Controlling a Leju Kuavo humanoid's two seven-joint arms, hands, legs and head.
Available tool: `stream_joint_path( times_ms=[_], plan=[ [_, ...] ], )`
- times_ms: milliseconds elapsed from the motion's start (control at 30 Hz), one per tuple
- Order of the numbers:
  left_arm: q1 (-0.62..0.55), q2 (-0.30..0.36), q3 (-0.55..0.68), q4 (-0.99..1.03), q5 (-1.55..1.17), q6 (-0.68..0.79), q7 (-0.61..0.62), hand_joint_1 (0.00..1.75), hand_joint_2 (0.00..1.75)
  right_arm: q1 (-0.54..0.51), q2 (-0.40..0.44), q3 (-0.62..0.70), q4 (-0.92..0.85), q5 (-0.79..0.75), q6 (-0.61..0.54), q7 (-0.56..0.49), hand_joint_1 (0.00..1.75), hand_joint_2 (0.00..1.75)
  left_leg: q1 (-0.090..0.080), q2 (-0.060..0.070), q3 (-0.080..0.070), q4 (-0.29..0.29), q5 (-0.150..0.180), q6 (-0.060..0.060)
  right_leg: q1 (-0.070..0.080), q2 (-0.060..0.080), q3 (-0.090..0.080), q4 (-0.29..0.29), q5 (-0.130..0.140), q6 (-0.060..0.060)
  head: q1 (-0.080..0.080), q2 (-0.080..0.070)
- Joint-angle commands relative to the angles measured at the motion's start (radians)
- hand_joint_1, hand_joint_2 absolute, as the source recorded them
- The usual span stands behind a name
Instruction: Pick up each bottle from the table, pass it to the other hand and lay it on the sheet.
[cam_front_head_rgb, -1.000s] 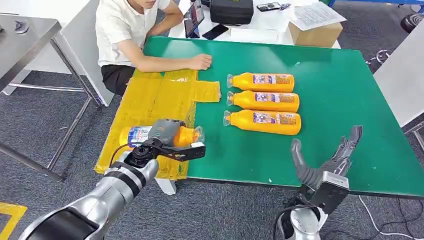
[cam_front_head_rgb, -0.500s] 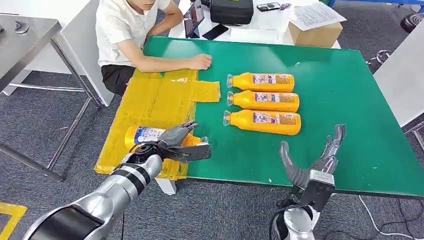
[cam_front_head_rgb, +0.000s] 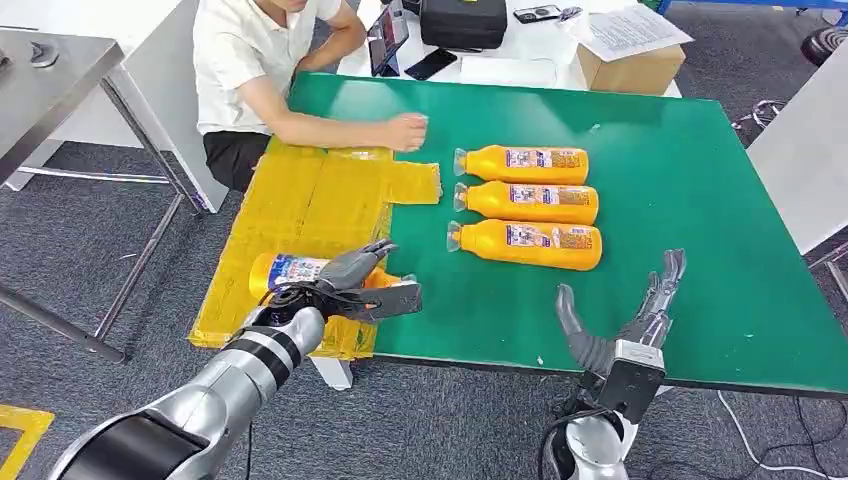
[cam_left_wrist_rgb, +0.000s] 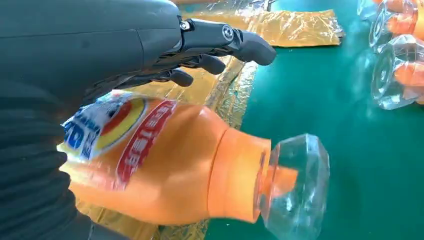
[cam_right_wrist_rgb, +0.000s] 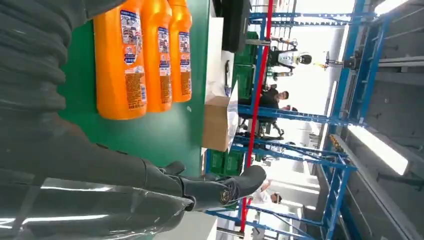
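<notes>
An orange bottle (cam_front_head_rgb: 300, 272) is lying on its side on the yellow sheet (cam_front_head_rgb: 310, 205), at the sheet's near end, its clear faceted cap (cam_left_wrist_rgb: 292, 192) reaching out over the green table (cam_front_head_rgb: 700, 200). Its label is showing a blue, red and yellow logo with white lettering too blurred to read. The left hand (cam_front_head_rgb: 345, 285) is hovering just over this bottle with its fingers (cam_left_wrist_rgb: 235, 42) close together and partly curled, gripping nothing. Three more orange bottles (cam_front_head_rgb: 527, 203) are lying side by side in a row further along the table, caps pointing toward the sheet; their labels are carrying blue and white panels with small print and a barcode-like block, none of it legible. The right hand (cam_front_head_rgb: 625, 320) is hanging at the table's near edge, well apart from the row, fingers apart and empty. A person in a white shirt (cam_front_head_rgb: 250, 60) is sitting at the far corner, one hand (cam_front_head_rgb: 405, 130) resting on the table beside the sheet. A cardboard box (cam_front_head_rgb: 630, 65) is sitting beyond the table.
</notes>
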Motion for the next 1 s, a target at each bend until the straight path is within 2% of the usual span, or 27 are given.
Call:
stream_joint_path(
  times_ms=[33,67,133,167,233,367,433,467,500,533,567,600,633,700,733,767,800,867,900,1000],
  plan=[
    [-0.032,-0.004,0.022,0.052,0.001,-0.008,0.001,0.0,1.75,-0.033,-0.019,0.013,0.054,-0.002,-0.002,0.002,0.0,1.75,0.001,0.002,0.006,0.0,-0.003,-0.002,0.001,0.003,0.006,0.0,-0.002,-0.002,0.0,0.0],
    [-0.032,-0.004,0.022,0.052,0.001,-0.008,0.001,0.0,1.75,-0.033,-0.019,0.013,0.054,-0.002,-0.002,0.002,0.0,1.75,0.001,0.002,0.006,0.0,-0.002,-0.002,0.001,0.003,0.005,-0.001,-0.001,-0.002,0.0,0.0],
    [0.004,-0.03,0.083,-0.031,0.136,-0.027,-0.176,0.0,1.75,-0.032,-0.027,0.027,0.051,-0.009,-0.009,0.002,0.0,1.75,0.001,0.002,0.006,0.0,-0.003,-0.002,0.001,0.002,0.006,-0.001,-0.002,-0.002,0.0,0.0],
    [0.019,-0.037,0.087,-0.073,0.193,-0.069,-0.21,0.0,1.75,-0.03,-0.029,0.029,0.048,-0.008,-0.009,0.002,0.0,1.75,0.001,0.002,0.005,-0.001,-0.002,-0.002,0.001,0.002,0.005,-0.001,-0.001,-0.002,0.0,0.0],
    [0.05,-0.055,0.088,-0.169,0.271,-0.1,-0.222,0.0,1.75,-0.027,-0.024,0.027,0.046,0.001,-0.009,0.002,0.0,1.75,0.001,0.001,0.005,0.0,-0.002,-0.002,0.001,0.001,0.005,-0.001,-0.002,-0.002,0.0,0.0],
    [0.14,-0.038,0.002,-0.421,0.399,-0.092,-0.21,0.0,1.75,-0.009,-0.01,-0.001,0.027,0.05,-0.009,0.002,0.0,1.75,0.001,0.002,0.006,0.0,-0.003,-0.002,0.001,0.003,0.006,0.0,-0.002,-0.002,0.0,0.0],
    [0.209,-0.014,-0.083,-0.588,0.45,0.064,-0.228,0.0,1.75,0.004,-0.001,-0.026,0.021,0.108,-0.009,0.002,0.0,1.75,0.0,0.001,0.007,0.0,-0.004,-0.002,0.001,0.002,0.007,-0.001,-0.003,-0.002,0.0,0.0],
    [0.233,0.001,-0.108,-0.652,0.467,0.116,-0.224,0.0,1.75,-0.024,0.003,-0.032,0.065,0.127,-0.009,0.002,0.0,1.75,0.0,0.001,0.003,-0.001,-0.001,-0.001,0.0,0.001,0.002,-0.001,-0.001,-0.001,0.0,0.0],
    [0.307,0.0,-0.147,-0.753,0.452,0.298,-0.291,0.0,1.75,-0.009,-0.038,0.01,0.164,0.158,-0.009,0.002,0.0,1.75,0.0,0.003,0.005,0.0,-0.003,-0.002,0.001,0.003,0.004,-0.001,-0.002,-0.002,0.0,0.0],
    [0.339,0.009,-0.174,-0.796,0.448,0.36,-0.309,0.0,1.75,-0.026,-0.063,0.046,0.213,0.148,-0.007,0.002,0.0,1.75,0.001,0.003,0.007,0.0,-0.004,-0.002,0.001,0.003,0.006,-0.001,-0.003,-0.003,0.0,0.0],
    [0.558,-0.077,-0.133,-0.933,0.807,0.407,-0.426,0.0,1.75,-0.12,-0.208,0.072,0.479,0.651,-0.009,0.286,0.0,1.75,0.001,0.003,0.008,-0.003,-0.003,-0.002,0.001,0.003,0.007,-0.003,-0.001,-0.002,0.0,0.0],
    [0.6,-0.045,-0.209,-0.958,0.841,0.469,-0.454,0.0,1.75,-0.149,-0.216,0.008,0.555,0.824,-0.009,0.192,0.0,1.75,0.001,0.004,0.011,-0.002,-0.004,-0.002,0.001,0.004,0.01,-0.003,-0.003,-0.003,0.0,0.0],
    [0.615,-0.012,-0.275,-0.973,0.879,0.528,-0.483,0.0,1.75,-0.178,-0.233,-0.048,0.625,0.858,-0.009,0.148,0.0,1.75,0.001,0.006,0.014,-0.006,-0.003,0.0,0.001,0.006,0.013,-0.009,0.0,-0.001,0.0,0.0],
    [0.606,0.024,-0.325,-0.981,0.896,0.536,-0.481,0.0,1.75,-0.199,-0.263,-0.046,0.676,0.875,-0.009,0.158,0.0,1.75,0.001,0.008,0.014,-0.004,-0.007,-0.003,0.001,0.009,0.012,-0.007,-0.001,-0.001,-0.002,0.0],
    [0.6,0.035,-0.338,-0.987,0.9,0.532,-0.477,0.0,1.75,-0.201,-0.279,-0.033,0.687,0.885,-0.009,0.176,0.0,1.75,-0.001,0.004,0.016,-0.003,-0.01,-0.003,-0.001,0.005,0.014,-0.006,-0.003,-0.001,-0.002,0.0],
    [0.595,0.045,-0.349,-1.005,0.903,0.525,-0.479,0.0,1.75,-0.2,-0.299,-0.011,0.684,0.905,-0.006,0.201,0.0,1.75,0.0,0.003,0.01,-0.002,-0.007,-0.002,0.0,0.003,0.009,-0.004,-0.003,-0.001,-0.001,0.0],
    [0.595,0.046,-0.347,-1.014,0.903,0.527,-0.478,0.0,1.75,-0.199,-0.302,-0.007,0.682,0.903,-0.005,0.204,0.0,1.75,0.0,0.0,0.011,-0.002,-0.007,-0.002,0.0,0.001,0.012,-0.005,-0.004,-0.002,-0.002,0.0],
    [0.59,0.049,-0.347,-1.034,0.894,0.53,-0.484,0.0,1.75,-0.206,-0.318,0.021,0.675,0.934,-0.008,0.243,0.0,1.75,-0.001,-0.003,0.005,-0.001,-0.005,0.0,-0.001,-0.002,0.007,-0.003,-0.005,0.001,-0.002,0.0],
    [0.592,0.051,-0.344,-1.041,0.889,0.526,-0.474,0.0,1.75,-0.227,-0.34,0.055,0.702,0.966,0.039,0.314,0.0,1.75,-0.001,-0.002,0.008,-0.001,-0.006,0.0,-0.001,-0.001,0.009,-0.003,-0.005,0.0,-0.002,0.0],
    [0.6,0.046,-0.331,-1.032,0.88,0.531,-0.47,0.0,1.75,-0.276,-0.383,0.096,0.772,0.992,0.122,0.391,0.0,1.75,-0.001,0.001,0.01,-0.001,-0.007,-0.001,-0.001,0.001,0.011,-0.003,-0.005,0.0,-0.003,0.0]
  ],
)
